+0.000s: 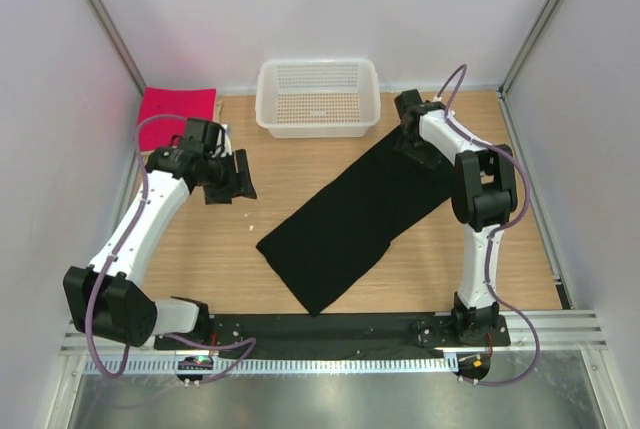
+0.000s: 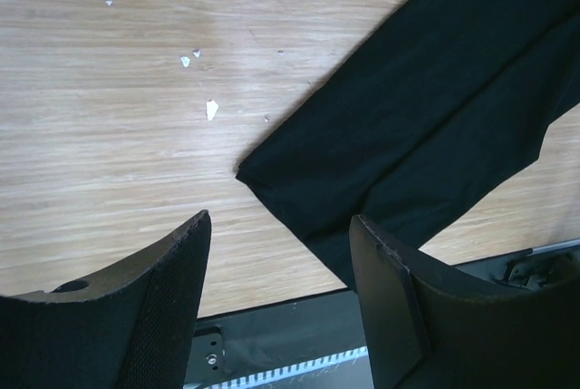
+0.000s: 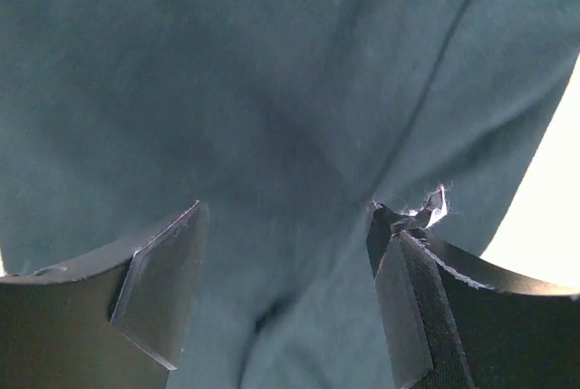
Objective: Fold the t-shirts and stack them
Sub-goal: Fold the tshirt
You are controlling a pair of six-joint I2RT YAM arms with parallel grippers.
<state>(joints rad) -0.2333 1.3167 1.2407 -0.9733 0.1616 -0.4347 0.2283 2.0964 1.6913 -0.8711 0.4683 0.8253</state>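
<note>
A large black t-shirt (image 1: 355, 214) lies folded into a long strip, running diagonally from the table's near middle to the far right. My right gripper (image 1: 408, 147) hovers low over its far end, open, and black cloth (image 3: 272, 90) fills the view between its jaws (image 3: 285, 212). My left gripper (image 1: 235, 177) is open and empty above bare wood, left of the shirt. In the left wrist view the shirt's near left corner (image 2: 426, 108) lies beyond the open gripper (image 2: 281, 221). A folded pink-red t-shirt (image 1: 177, 105) rests at the far left corner.
A white mesh basket (image 1: 318, 97) stands at the back middle, just left of the black shirt's far end. Small white specks (image 2: 211, 110) dot the wood left of the shirt. A black rail (image 1: 330, 327) runs along the table's near edge. White walls enclose three sides.
</note>
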